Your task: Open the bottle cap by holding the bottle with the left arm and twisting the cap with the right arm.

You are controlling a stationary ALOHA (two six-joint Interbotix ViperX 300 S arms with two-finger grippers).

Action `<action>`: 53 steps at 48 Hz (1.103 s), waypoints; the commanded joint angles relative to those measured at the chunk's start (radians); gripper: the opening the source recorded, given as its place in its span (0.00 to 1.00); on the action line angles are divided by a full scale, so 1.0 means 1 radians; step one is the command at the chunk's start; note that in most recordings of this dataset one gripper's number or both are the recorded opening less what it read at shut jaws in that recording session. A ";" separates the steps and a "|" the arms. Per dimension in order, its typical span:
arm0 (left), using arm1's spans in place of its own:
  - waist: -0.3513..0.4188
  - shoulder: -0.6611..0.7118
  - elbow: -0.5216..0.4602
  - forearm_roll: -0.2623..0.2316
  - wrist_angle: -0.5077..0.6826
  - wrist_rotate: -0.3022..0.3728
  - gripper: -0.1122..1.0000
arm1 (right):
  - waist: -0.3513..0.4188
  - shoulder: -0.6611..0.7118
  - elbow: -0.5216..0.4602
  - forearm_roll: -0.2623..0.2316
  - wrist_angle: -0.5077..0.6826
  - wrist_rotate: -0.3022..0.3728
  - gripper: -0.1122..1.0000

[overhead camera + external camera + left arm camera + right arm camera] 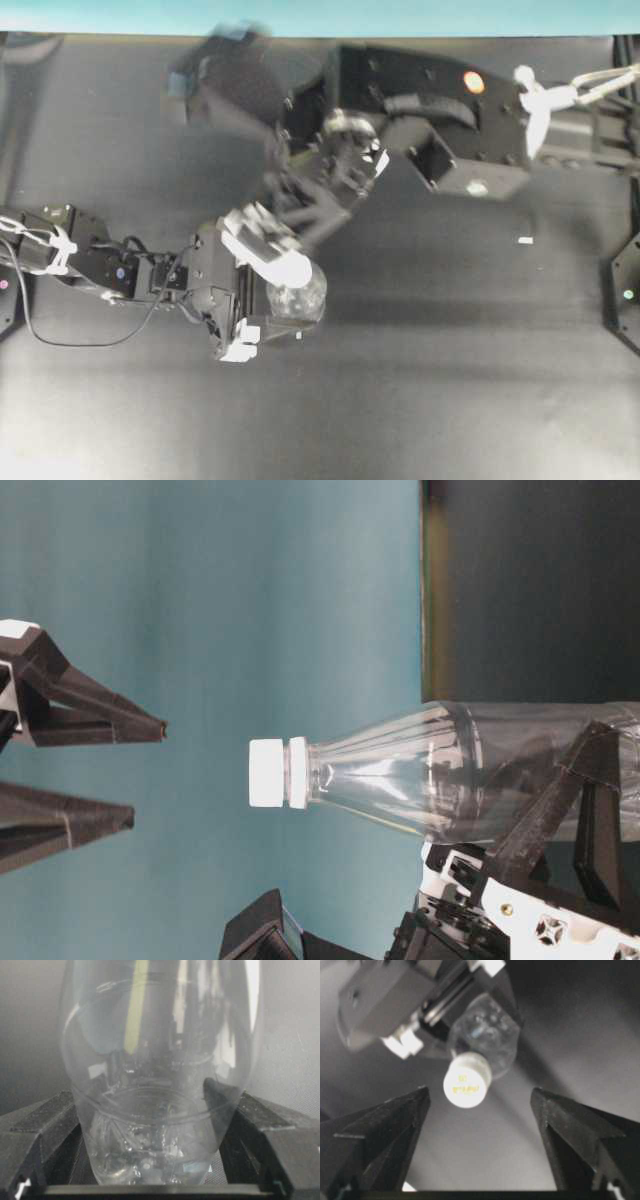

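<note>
A: You are looking at the dark surface (pixel 450 380) first, with the right arm (pixel 420 110) reaching in from the far right and the left arm (pixel 110 265) lying along the left edge.

B: And the left gripper (pixel 155 1110)?

A: It is grasping the bottle (pixel 450 775) low on its body, one finger on each side, near the middle of the surface. You are getting the holding half of the job done.

B: What is left for you?

A: The twisting. The right gripper (pixel 480 1110) is hanging released, jaws wide, just above the bottle cap (pixel 466 1082) and not touching it. The cap is sitting on the neck, seemingly screwed down. You are needing to lower, clench on the cap, then turn.
</note>
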 commanded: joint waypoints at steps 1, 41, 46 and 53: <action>-0.008 0.003 -0.005 0.003 0.006 -0.003 0.83 | 0.071 0.005 -0.014 0.000 0.005 0.049 0.80; -0.006 0.003 -0.005 0.003 0.006 -0.003 0.83 | 0.101 0.043 0.100 -0.025 -0.032 0.035 0.80; -0.006 0.002 -0.005 0.003 0.006 -0.003 0.83 | 0.100 0.044 0.101 -0.025 -0.048 0.025 0.80; -0.006 0.003 -0.005 0.003 0.006 -0.003 0.83 | 0.095 0.051 0.109 -0.028 -0.066 0.021 0.80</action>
